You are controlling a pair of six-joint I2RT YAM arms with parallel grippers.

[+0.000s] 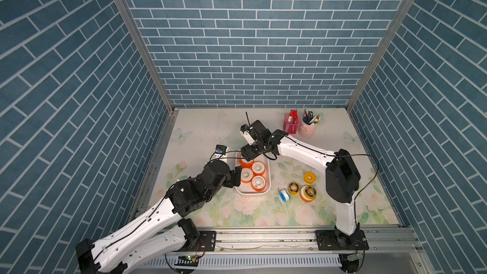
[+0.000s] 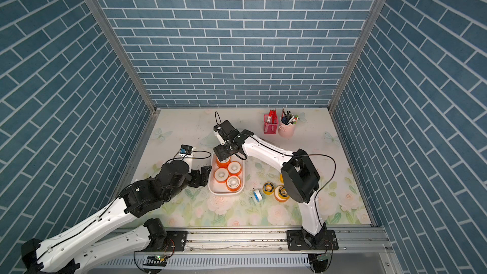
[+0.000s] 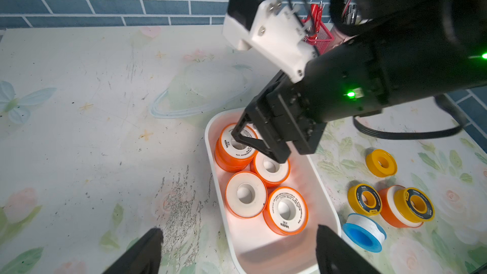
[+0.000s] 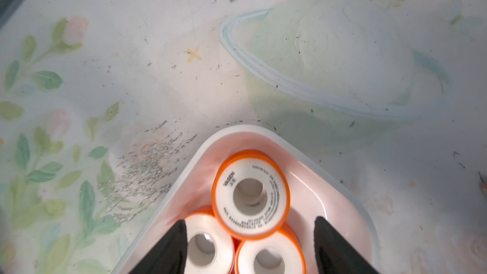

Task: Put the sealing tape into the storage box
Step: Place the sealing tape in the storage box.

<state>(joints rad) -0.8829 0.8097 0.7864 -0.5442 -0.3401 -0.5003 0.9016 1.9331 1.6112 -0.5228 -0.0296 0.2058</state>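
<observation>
Left wrist: right gripper (image 3: 259, 146) angled into storage box (image 3: 325, 193)

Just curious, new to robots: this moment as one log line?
right pincer: open above storage box | left pincer: open beside box | sealing tape: some boxed, others on table

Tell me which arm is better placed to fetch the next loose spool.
Right, likely. The blue spool and yellow spool lie on its side of the storage box, and the right gripper is open above the box. The left gripper sits across the box from them.
</observation>
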